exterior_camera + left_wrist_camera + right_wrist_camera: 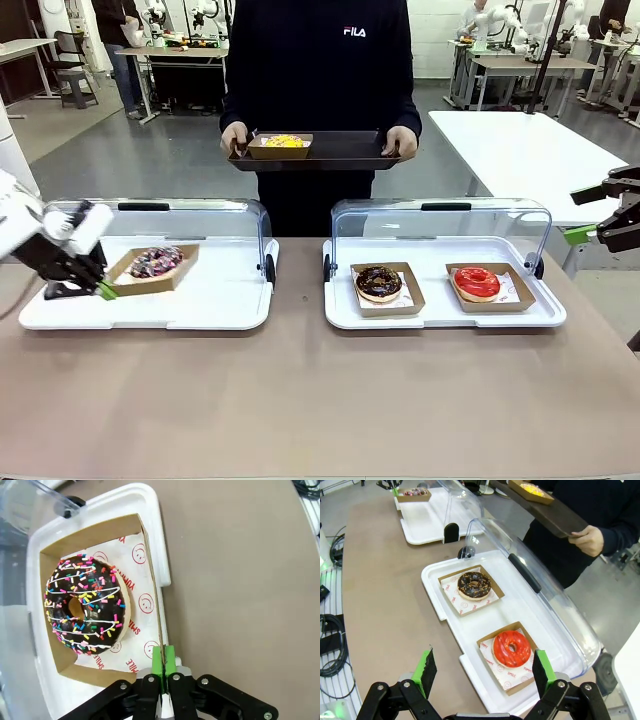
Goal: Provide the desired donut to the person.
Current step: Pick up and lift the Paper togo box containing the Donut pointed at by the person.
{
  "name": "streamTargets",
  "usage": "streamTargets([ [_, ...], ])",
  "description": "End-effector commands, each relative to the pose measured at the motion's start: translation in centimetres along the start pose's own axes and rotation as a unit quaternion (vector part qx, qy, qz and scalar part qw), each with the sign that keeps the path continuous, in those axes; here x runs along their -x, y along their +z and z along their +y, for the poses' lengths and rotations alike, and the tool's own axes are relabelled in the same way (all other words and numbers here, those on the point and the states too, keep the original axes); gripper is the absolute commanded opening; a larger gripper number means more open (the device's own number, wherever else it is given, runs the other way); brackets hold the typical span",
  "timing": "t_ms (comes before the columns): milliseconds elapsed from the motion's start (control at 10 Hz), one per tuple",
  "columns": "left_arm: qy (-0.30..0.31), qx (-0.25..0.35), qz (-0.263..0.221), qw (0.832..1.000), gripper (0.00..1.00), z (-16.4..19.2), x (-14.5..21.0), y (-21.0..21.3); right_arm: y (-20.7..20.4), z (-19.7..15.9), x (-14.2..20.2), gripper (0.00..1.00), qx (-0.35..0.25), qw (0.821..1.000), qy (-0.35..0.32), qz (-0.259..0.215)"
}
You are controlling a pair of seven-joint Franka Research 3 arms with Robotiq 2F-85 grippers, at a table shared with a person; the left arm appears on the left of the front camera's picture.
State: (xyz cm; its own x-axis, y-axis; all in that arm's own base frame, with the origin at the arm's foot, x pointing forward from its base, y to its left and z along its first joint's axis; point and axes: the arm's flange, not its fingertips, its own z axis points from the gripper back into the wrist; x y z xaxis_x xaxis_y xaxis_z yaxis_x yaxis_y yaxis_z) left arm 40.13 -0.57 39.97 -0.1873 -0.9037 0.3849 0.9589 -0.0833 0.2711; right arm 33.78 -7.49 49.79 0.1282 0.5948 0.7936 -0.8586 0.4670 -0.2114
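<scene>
The person in a black sweatshirt stands across the table, both hands on a dark tray that carries a yellow donut in a cardboard box. A chocolate donut with coloured sprinkles lies in a cardboard box on the left white tray. My left gripper is shut on that box's near edge. My right gripper hangs open off the table's right side, beyond a red-glazed donut and a chocolate donut.
Both white trays have clear lids raised at the back. The right tray holds two boxed donuts. A white table stands at the right rear. Bare brown tabletop stretches in front of the trays.
</scene>
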Motion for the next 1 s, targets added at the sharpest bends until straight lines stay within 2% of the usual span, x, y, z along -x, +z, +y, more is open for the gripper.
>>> streamTargets([
  [0,-0.019,-0.045,-0.045,0.998,0.00,-8.7,0.2,5.7,-0.3,-0.2,0.1,1.00,-0.002,1.000,0.003,-0.020],
  [100,-0.029,-0.077,-0.013,0.997,0.00,-9.7,-0.1,8.0,-0.3,-0.2,0.1,1.00,-0.002,1.000,0.003,-0.020],
  [200,-0.040,-0.079,0.006,0.996,0.00,-10.6,-0.8,9.4,-0.3,-0.2,0.1,1.00,-0.002,1.000,0.003,-0.020],
  [400,-0.037,-0.109,0.024,0.993,0.00,-11.7,-1.5,12.0,-0.3,-0.2,0.1,1.00,-0.002,1.000,0.003,-0.020],
  [500,-0.023,-0.096,0.046,0.994,0.00,-11.6,-1.7,12.6,-0.3,-0.2,0.1,1.00,-0.002,1.000,0.003,-0.020],
  [600,-0.005,-0.033,0.058,0.998,0.00,-10.8,-1.4,11.9,-0.3,-0.2,0.1,1.00,-0.002,1.000,0.003,-0.020],
  [700,-0.045,-0.107,0.024,0.993,0.00,-5.3,-0.5,17.1,-0.3,-0.2,0.1,1.00,-0.002,1.000,0.003,-0.020],
  [900,-0.045,-0.107,0.024,0.993,0.00,-5.3,-0.5,17.1,-0.3,-0.2,0.1,1.00,-0.002,1.000,0.003,-0.020],
])
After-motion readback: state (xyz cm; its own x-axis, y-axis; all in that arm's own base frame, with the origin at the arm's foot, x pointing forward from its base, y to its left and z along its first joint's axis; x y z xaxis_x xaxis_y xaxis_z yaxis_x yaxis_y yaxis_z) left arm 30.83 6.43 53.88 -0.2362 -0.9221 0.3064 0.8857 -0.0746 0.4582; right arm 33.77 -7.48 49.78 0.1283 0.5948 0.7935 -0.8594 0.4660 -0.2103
